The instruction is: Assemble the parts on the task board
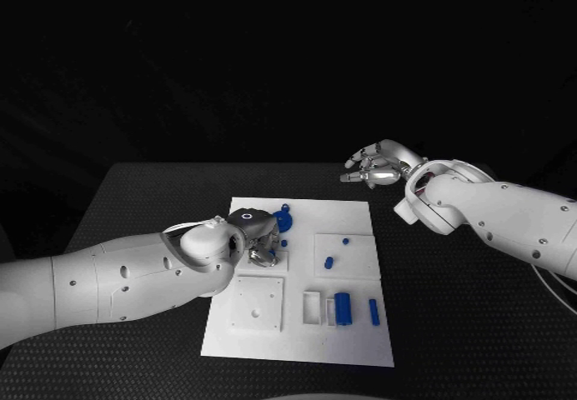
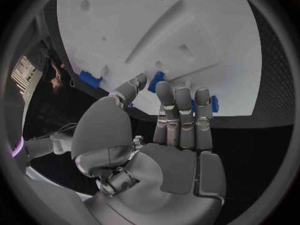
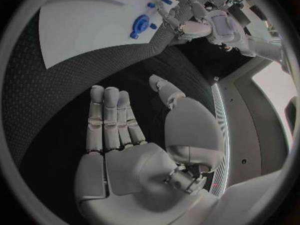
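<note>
Your left hand (image 1: pixel 256 243) hovers low over the upper left part of the task board (image 1: pixel 348 350), fingers apart and extended, grasping nothing. In the left wrist view the fingertips (image 2: pixel 165 91) sit just above the board with a small blue part (image 2: pixel 155 81) right at them; contact can't be told.

Just beyond that hand, toward the board's far edge, lies the round blue part (image 1: pixel 283 219), a loose piece close by, so the left hand has the short reach.

Your right hand (image 1: pixel 378 166) is released too, fingers spread, holding nothing, out over the black table (image 1: pixel 481 333) past the board's far right corner, well apart from every part.

Other parts sit nearer the board's middle and front:
- a small blue peg (image 1: pixel 345 242) and a short blue pin (image 1: pixel 327 263) on the raised square block at right centre
- a blue cylinder (image 1: pixel 343 308) beside the front trays, long axis running front to back
- a thin blue bar (image 1: pixel 374 312) just beside it, same axis

Judgement: the round part goes to the left hand; the front pieces lie between both arms. There's open table on all sides of the board, and the left forearm covers the board's left edge, so watch clearance there.
</note>
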